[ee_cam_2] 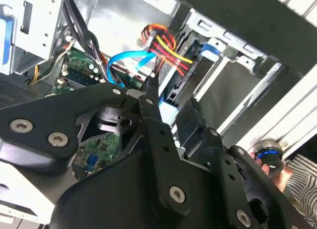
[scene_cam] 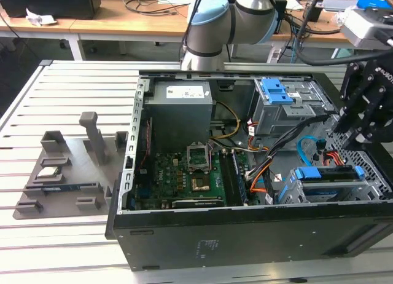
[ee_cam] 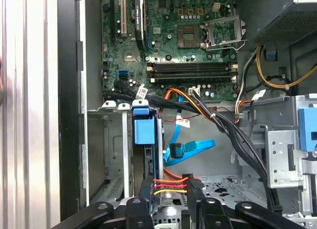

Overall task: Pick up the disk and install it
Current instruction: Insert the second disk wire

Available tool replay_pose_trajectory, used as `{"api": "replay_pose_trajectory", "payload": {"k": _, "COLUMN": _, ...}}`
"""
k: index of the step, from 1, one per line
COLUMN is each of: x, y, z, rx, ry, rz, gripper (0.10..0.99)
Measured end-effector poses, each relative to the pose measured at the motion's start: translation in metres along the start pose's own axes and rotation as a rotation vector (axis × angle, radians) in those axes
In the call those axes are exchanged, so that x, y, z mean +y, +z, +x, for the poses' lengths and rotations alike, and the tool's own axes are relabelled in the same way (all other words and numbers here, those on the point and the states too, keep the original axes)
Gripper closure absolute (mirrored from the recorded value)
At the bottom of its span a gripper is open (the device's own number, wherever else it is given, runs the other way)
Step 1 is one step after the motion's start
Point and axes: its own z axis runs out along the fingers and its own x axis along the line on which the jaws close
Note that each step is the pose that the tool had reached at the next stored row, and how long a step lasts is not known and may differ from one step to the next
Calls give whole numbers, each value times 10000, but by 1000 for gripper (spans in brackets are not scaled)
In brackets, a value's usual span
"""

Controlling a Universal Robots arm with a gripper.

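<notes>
Nearest your lens in the second wrist view: the black linkage of the gripper, fingers drawn close with only a narrow gap, tips in the air above the drive bay, clear of the disk. They neither pinch its blue carrier nor touch it.

The disk stands on edge in the drive cage at the lower front corner of the open computer case; the blue tab is up, and red-yellow power leads sit at its near end.

In the exterior view the gripper hangs just above that bay, at the exterior view's right.

Judgement: pickup is done and the disk is slotted. Full seating is not confirmable.
</notes>
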Motion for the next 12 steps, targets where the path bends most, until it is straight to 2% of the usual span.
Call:
{"api": "replay_pose_trajectory", "payload": {"k": 2, "x": 122, "y": 42, "z": -4, "rx": 2, "ry": -4, "rz": 1, "gripper": 667}}
{"api": "replay_pose_trajectory", "payload": {"k": 3, "x": 174, "y": 94, "z": -3, "rx": -2, "ry": -18, "rz": 0, "gripper": 667}}
{"api": "replay_pose_trajectory", "payload": {"k": 4, "x": 210, "y": 135, "z": -2, "rx": 5, "ry": -81, "rz": 1, "gripper": 667}}
{"api": "replay_pose_trajectory", "payload": {"k": 6, "x": 268, "y": 164, "z": 0, "rx": 15, "ry": -260, "rz": 2, "gripper": 667}}
{"api": "replay_pose_trajectory", "payload": {"k": 9, "x": 269, "y": 166, "z": 0, "rx": 17, "ry": -286, "rz": 3, "gripper": 667}}
{"api": "replay_pose_trajectory", "payload": {"k": 11, "x": 269, "y": 165, "z": 0, "rx": 17, "ry": -289, "rz": 4, "gripper": 808}}
{"api": "replay_pose_trajectory", "payload": {"k": 12, "x": 269, "y": 166, "z": 0, "rx": 16, "ry": -289, "rz": 3, "gripper": 808}}
